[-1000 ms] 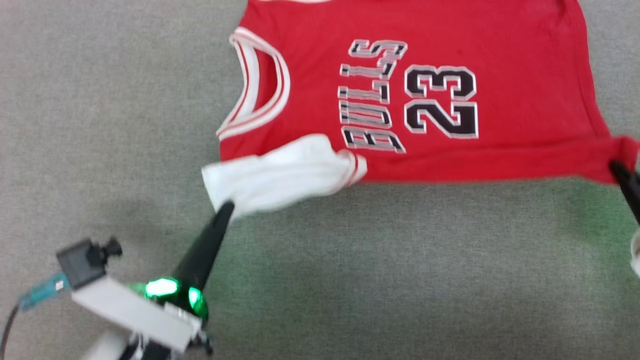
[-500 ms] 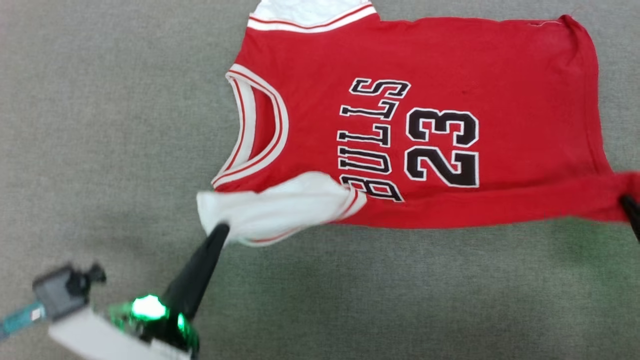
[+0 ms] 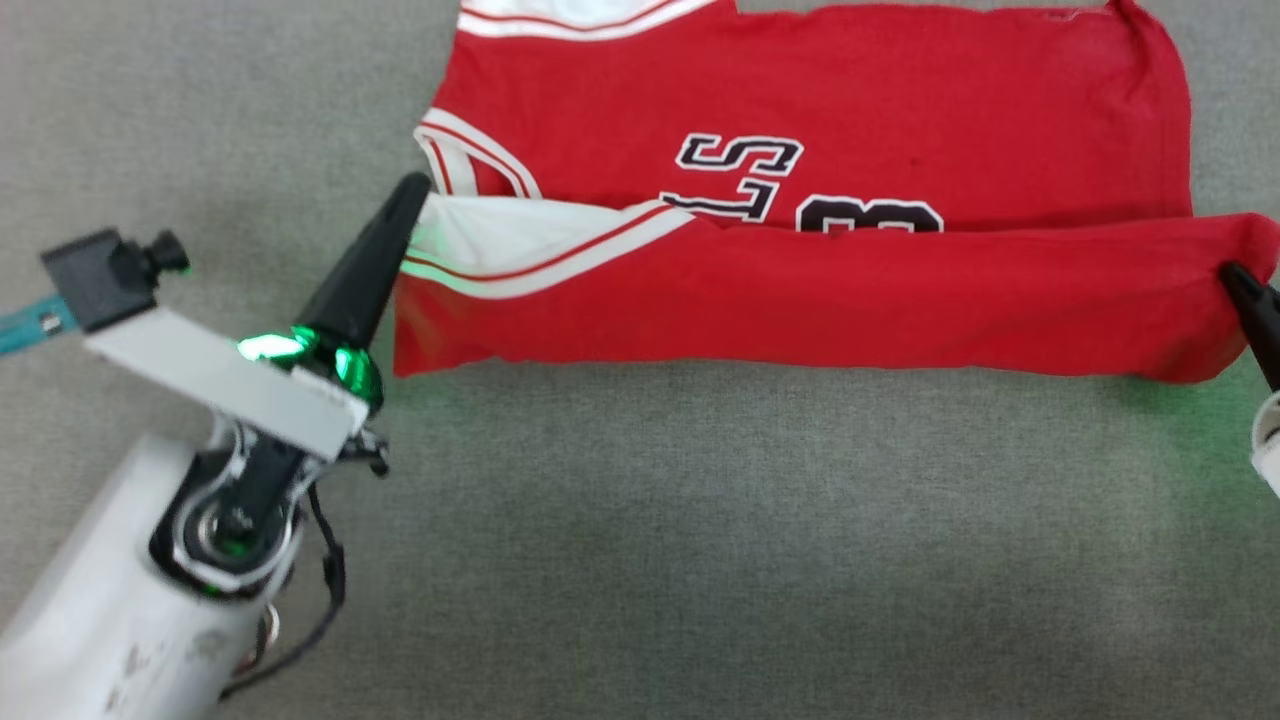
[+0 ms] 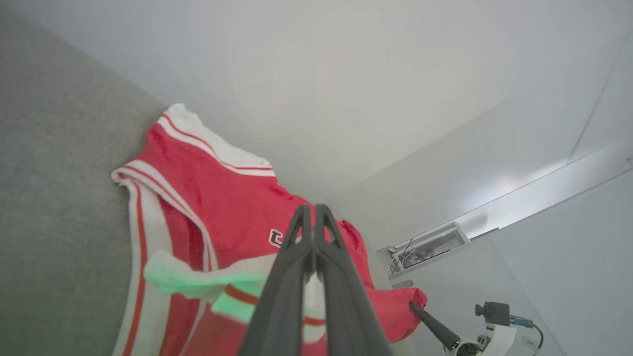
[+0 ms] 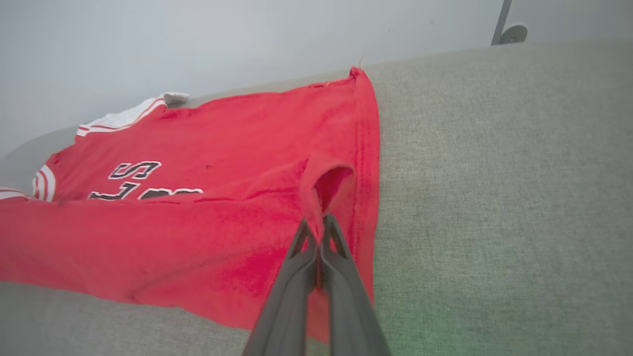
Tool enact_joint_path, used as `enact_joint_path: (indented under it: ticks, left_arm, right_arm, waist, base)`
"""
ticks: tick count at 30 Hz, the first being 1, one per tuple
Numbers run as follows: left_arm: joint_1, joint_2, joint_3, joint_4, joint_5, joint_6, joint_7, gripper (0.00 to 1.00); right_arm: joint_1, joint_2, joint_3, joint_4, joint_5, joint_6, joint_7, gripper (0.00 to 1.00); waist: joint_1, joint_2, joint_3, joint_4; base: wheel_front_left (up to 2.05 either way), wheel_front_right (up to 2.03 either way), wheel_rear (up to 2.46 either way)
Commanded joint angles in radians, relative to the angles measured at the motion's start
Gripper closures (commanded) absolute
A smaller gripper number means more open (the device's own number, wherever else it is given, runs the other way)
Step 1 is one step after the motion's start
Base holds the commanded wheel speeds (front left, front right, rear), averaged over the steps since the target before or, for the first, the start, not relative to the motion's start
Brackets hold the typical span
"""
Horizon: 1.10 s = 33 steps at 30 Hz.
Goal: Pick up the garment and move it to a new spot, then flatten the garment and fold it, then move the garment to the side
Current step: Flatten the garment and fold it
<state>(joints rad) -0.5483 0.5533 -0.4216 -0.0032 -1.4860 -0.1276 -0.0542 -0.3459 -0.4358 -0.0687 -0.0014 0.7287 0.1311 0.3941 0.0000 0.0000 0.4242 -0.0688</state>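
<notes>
The garment (image 3: pixel 800 90), a red jersey with white sleeves and striped trim, lies on the grey surface (image 3: pixel 700 550). Its near edge is lifted and doubled over the black lettering, so half the print is covered. My left gripper (image 3: pixel 412 188) is shut on the garment's white sleeve by the collar; in the left wrist view its fingers (image 4: pixel 313 210) pinch the sleeve cloth above the garment (image 4: pixel 222 207). My right gripper (image 3: pixel 1230 272) is shut on the red hem corner at the far right, and the right wrist view shows its tips (image 5: pixel 316 222) pinching a raised fold of the garment (image 5: pixel 198 148).
Grey fabric surface spreads wide in front of the garment and to its left. A pale wall (image 5: pixel 198 39) rises right behind the garment's far edge. The camera block on my left wrist (image 3: pixel 100 280) juts out to the left.
Both grippers have carried the garment's near edge away from me over the lettering. The white sleeve now lies by the collar, and the fold covers part of the print. The camera has also shifted.
</notes>
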Motion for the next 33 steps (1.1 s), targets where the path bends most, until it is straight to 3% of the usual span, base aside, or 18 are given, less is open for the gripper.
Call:
enact_joint_path:
  ticks: [1, 11, 16, 17, 19, 20, 21, 22, 28, 33]
  left_arm:
    - [-0.033, -0.002, -0.008, 0.047, 0.022, -0.003, 0.003, 1.00]
    - [-0.145, -0.045, -0.072, 0.391, 0.156, -0.002, -0.039, 1.00]
    - [-0.178, -0.032, -0.138, 0.520, 0.261, 0.000, -0.053, 1.00]
    - [-0.185, -0.032, -0.151, 0.539, 0.279, 0.001, -0.054, 0.96]
    - [-0.205, -0.032, -0.175, 0.559, 0.306, 0.001, -0.054, 0.66]
    - [-0.217, -0.028, -0.185, 0.564, 0.317, 0.001, -0.052, 0.56]
    - [-0.229, -0.024, -0.192, 0.562, 0.322, 0.001, -0.050, 0.20]
    - [-0.240, -0.019, -0.200, 0.557, 0.329, 0.001, -0.045, 0.01]
    - [-0.325, 0.041, -0.267, 0.476, 0.384, 0.002, 0.072, 0.00]
    - [-0.368, 0.091, -0.314, 0.374, 0.377, 0.066, 0.278, 0.00]
  right_arm:
    - [-0.024, 0.006, 0.008, 0.024, -0.006, -0.001, -0.012, 1.00]
    - [-0.136, 0.020, 0.103, 0.201, -0.014, -0.001, -0.098, 1.00]
    - [-0.173, 0.006, 0.161, 0.261, -0.022, -0.001, -0.142, 1.00]
    - [-0.175, 0.003, 0.173, 0.270, -0.022, -0.001, -0.149, 1.00]
    - [-0.180, -0.009, 0.195, 0.285, -0.028, -0.001, -0.165, 0.58]
    - [-0.182, -0.014, 0.204, 0.290, -0.033, -0.001, -0.173, 0.17]
    - [-0.183, -0.020, 0.210, 0.295, -0.035, -0.001, -0.181, 0.00]
    - [-0.182, -0.025, 0.216, 0.298, -0.037, -0.001, -0.189, 0.00]
    - [-0.150, -0.049, 0.214, 0.294, -0.024, -0.001, -0.209, 0.00]
    - [-0.127, -0.062, 0.200, 0.272, -0.027, -0.001, -0.197, 0.00]
  waist:
    - [0.0000, 0.0000, 0.028, -0.011]
    - [0.0000, 0.0000, 0.093, -0.031]
    - [0.0000, 0.0000, 0.095, -0.028]
    - [0.0000, 0.0000, 0.091, -0.026]
    - [0.0000, 0.0000, 0.079, -0.019]
    - [0.0000, 0.0000, 0.072, -0.017]
    - [0.0000, 0.0000, 0.063, -0.013]
    - [0.0000, 0.0000, 0.054, -0.010]
    - [0.0000, 0.0000, -0.013, 0.011]
    - [0.0000, 0.0000, -0.047, 0.029]
  base:
    - [0.00, 0.00, 0.00]
    - [0.00, 0.00, 0.00]
    - [0.00, 0.00, 0.00]
    - [0.00, 0.00, 0.00]
    - [0.00, 0.00, 0.00]
    - [0.00, 0.00, 0.00]
    - [0.00, 0.00, 0.00]
    - [0.00, 0.00, 0.00]
    - [0.00, 0.00, 0.00]
    - [0.00, 0.00, 0.00]
